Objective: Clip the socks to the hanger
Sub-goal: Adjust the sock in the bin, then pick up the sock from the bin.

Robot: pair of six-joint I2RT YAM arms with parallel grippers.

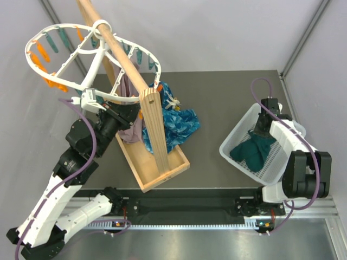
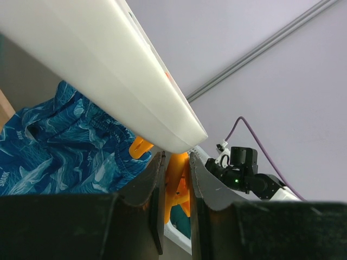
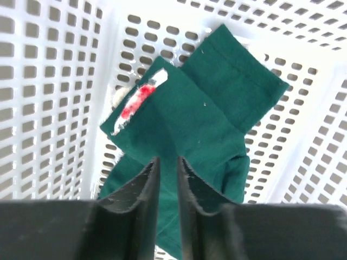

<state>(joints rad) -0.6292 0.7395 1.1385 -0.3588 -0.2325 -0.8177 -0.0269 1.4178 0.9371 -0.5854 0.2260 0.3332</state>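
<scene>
The hanger (image 1: 93,65), a white oval ring with teal and orange pegs, hangs tilted on the wooden pole at the upper left. My left gripper (image 1: 89,99) is at its near rim. In the left wrist view the gripper (image 2: 174,160) is shut on an orange peg (image 2: 177,176) just under the white rim (image 2: 108,70). The dark teal socks (image 1: 254,150) lie piled in the white basket (image 1: 234,129) at the right. My right gripper (image 1: 261,129) is down in the basket. In the right wrist view it (image 3: 168,161) is nearly shut just over a sock (image 3: 200,108) that carries a white and red label.
A wooden pole (image 1: 119,51) runs across an upright post (image 1: 154,130) set in a wooden tray (image 1: 157,173). A bright blue mottled cloth (image 1: 179,122) and a mauve-grey cloth (image 1: 130,127) hang by the post. A grey wall stands behind.
</scene>
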